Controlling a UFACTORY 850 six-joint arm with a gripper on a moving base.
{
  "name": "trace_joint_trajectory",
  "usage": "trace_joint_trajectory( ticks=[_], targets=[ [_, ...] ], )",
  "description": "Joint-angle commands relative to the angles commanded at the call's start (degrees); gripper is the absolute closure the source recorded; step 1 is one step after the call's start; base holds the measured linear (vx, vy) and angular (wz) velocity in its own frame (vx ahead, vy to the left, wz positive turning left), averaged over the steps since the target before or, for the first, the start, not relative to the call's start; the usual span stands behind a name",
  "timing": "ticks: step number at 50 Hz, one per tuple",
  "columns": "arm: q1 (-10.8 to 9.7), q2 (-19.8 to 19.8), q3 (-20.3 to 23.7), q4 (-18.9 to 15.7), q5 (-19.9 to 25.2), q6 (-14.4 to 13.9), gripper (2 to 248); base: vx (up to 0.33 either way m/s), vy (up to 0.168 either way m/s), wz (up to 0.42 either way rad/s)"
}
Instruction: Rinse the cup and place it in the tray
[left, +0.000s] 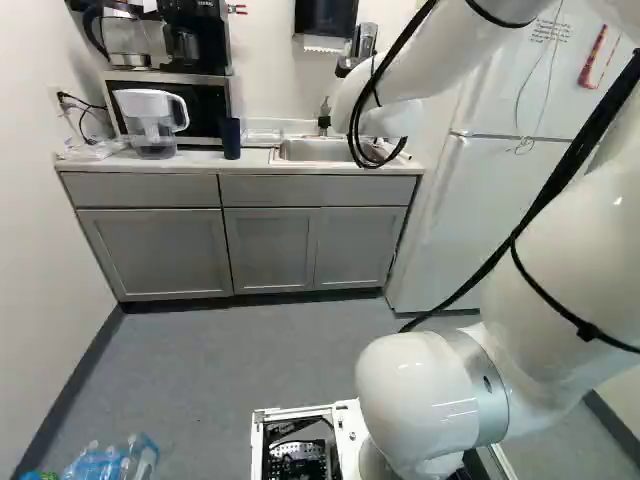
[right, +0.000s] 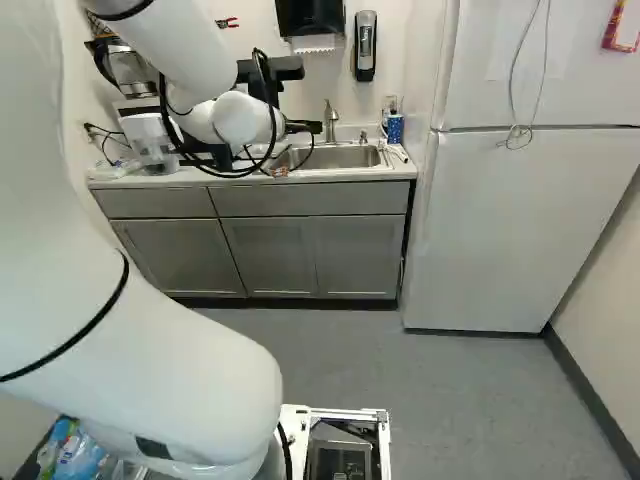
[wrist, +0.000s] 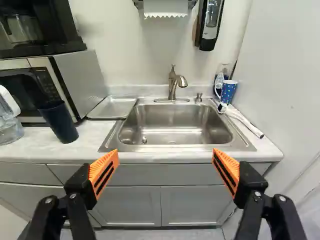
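Tall, dark-blue cup (wrist: 61, 125), wider at rim, stands upright on pale bench (wrist: 90, 145), left of steel sink (wrist: 175, 125). Orange-padded fingers (wrist: 104, 170) spread wide, holding nothing.

Cup (wrist: 59, 121): dark blue, tall, tapering toward base, upright on surface (wrist: 90, 145), near front corner of microwave (wrist: 80, 75). Tray (wrist: 113, 107): shallow, silvery metal, raised rim, lying flat between microwave and sink (wrist: 175, 125).

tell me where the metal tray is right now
In the wrist view, the metal tray lies on the countertop, on the microwave side of the sink, near the dark blue cup.
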Motion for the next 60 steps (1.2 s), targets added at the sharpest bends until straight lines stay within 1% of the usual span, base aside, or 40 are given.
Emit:
trace_joint_trajectory(
  ticks=[46, 60],
  targets=[
    [0.00, 0.43, -5.11, 0.00, -3.07, 0.00, 3, 0.000, 0.000, 0.000],
    [0.00, 0.62, -5.41, 0.00, -3.07, 0.00, 3, 0.000, 0.000, 0.000]
  ],
)
